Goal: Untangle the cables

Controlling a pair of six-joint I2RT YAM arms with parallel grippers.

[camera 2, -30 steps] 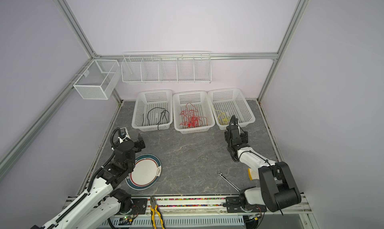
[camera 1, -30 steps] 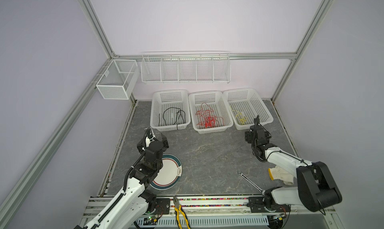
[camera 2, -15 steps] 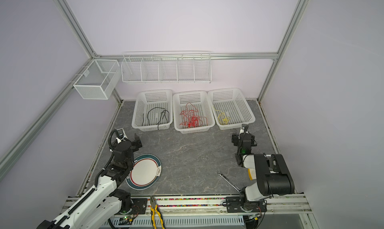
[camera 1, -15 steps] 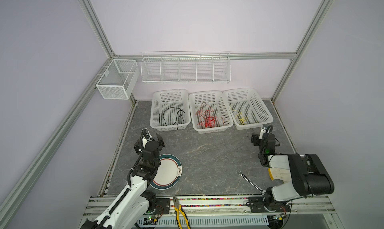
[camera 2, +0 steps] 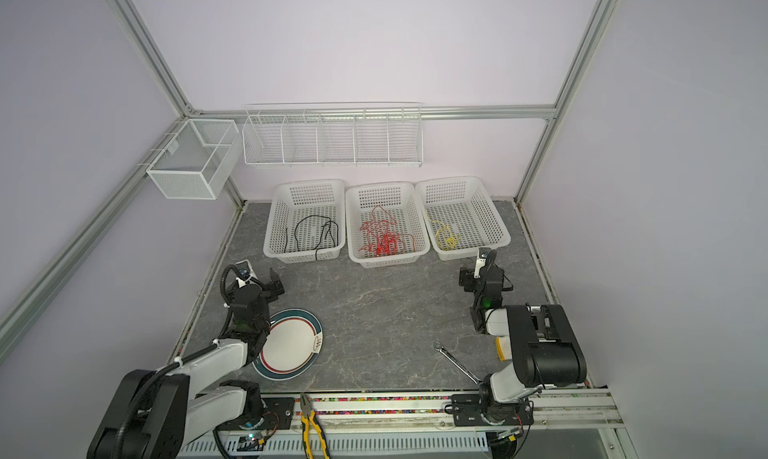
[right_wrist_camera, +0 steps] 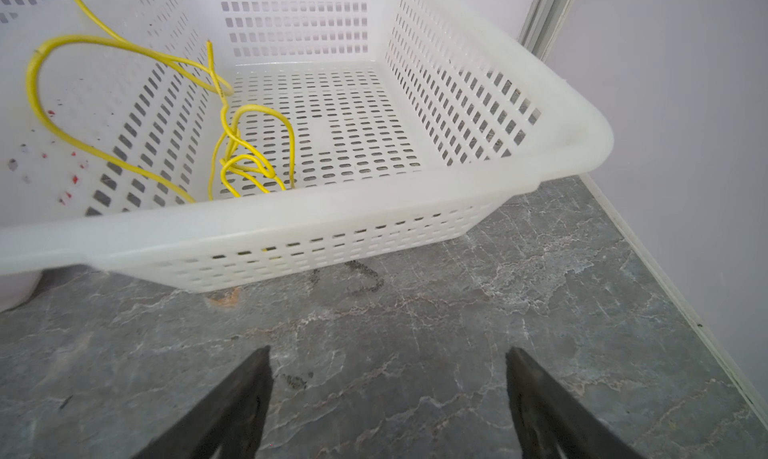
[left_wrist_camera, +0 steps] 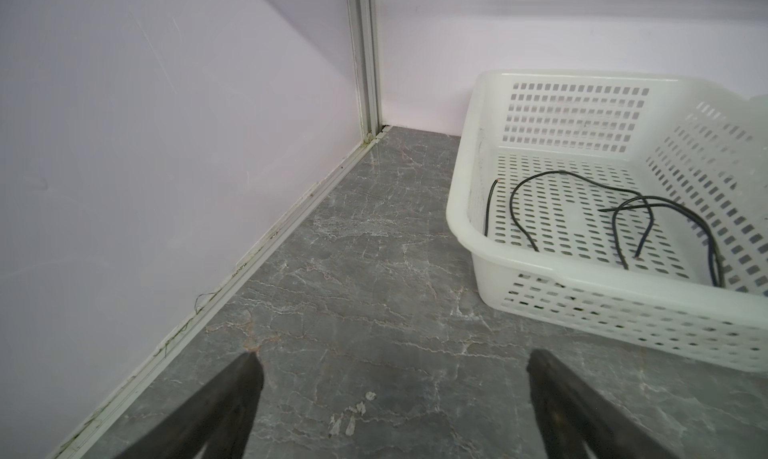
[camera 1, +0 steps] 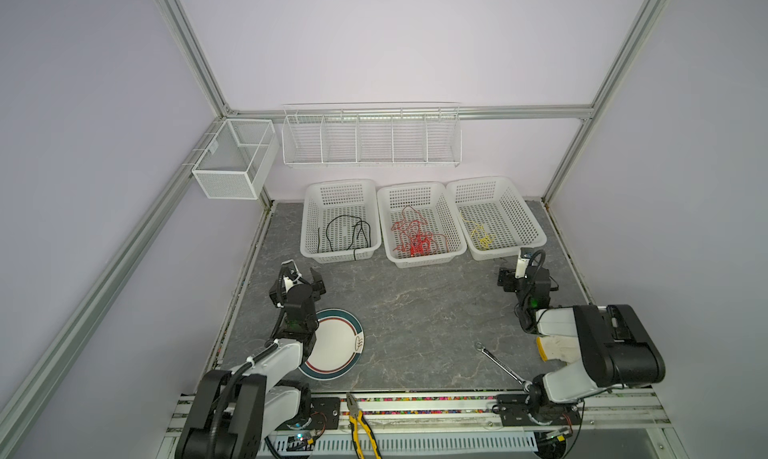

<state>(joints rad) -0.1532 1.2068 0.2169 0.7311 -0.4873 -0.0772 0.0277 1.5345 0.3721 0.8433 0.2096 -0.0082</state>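
The cables lie sorted in three white baskets at the back, seen in both top views. Black cables (camera 1: 347,232) (camera 2: 316,234) (left_wrist_camera: 602,211) are in the left basket (camera 1: 309,220). A red tangle (camera 1: 413,238) (camera 2: 382,238) fills the middle basket (camera 1: 384,228). Yellow cables (camera 1: 482,236) (camera 2: 446,236) (right_wrist_camera: 232,145) are in the right basket (camera 1: 536,228). My left gripper (camera 1: 305,278) (left_wrist_camera: 392,355) hovers open over bare table in front of the left basket. In front of the right basket, my right gripper (camera 1: 525,276) (right_wrist_camera: 387,349) is open with nothing in it.
A plate (camera 1: 336,344) lies beside the left arm. A wrench (camera 1: 500,363) and a white and yellow glove (camera 1: 557,349) lie by the right arm's base. Pliers (camera 1: 361,428) rest on the front rail. A wire shelf (camera 1: 370,136) and a mesh box (camera 1: 232,157) hang on the walls.
Both arms have folded back toward their bases. The right gripper has drifted right and away from the yellow basket. Both grippers have stayed open.
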